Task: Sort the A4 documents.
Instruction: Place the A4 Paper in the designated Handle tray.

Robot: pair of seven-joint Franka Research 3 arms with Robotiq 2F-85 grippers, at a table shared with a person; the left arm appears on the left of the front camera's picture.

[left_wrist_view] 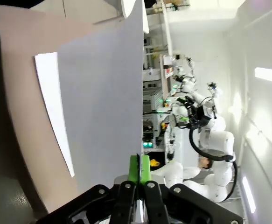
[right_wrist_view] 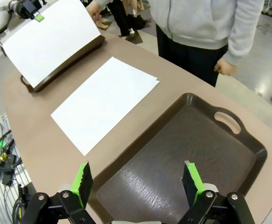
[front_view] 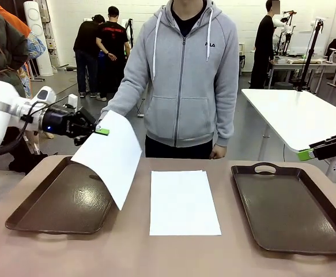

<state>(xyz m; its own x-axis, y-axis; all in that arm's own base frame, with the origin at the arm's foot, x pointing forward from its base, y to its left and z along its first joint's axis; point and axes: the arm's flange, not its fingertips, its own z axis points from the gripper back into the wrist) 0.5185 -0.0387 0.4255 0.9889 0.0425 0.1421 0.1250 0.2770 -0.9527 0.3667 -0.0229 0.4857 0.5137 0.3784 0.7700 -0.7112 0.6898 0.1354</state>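
Above left tray (front_view: 52,202), sheet (front_view: 107,158) pinched in left fingers (front_view: 102,131)

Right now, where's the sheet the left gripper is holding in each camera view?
Front view: held sheet hangs left of centre, above the left tray.
Left wrist view: middle, rising from the left gripper.
Right wrist view: top left.
Shared landmark: flat paper on the table.

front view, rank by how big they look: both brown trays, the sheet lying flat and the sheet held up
1. right tray, though the picture edge crops it
2. left tray, partly hidden behind the held sheet; a close call
3. flat sheet and held sheet look alike; the held one curves, so unranked
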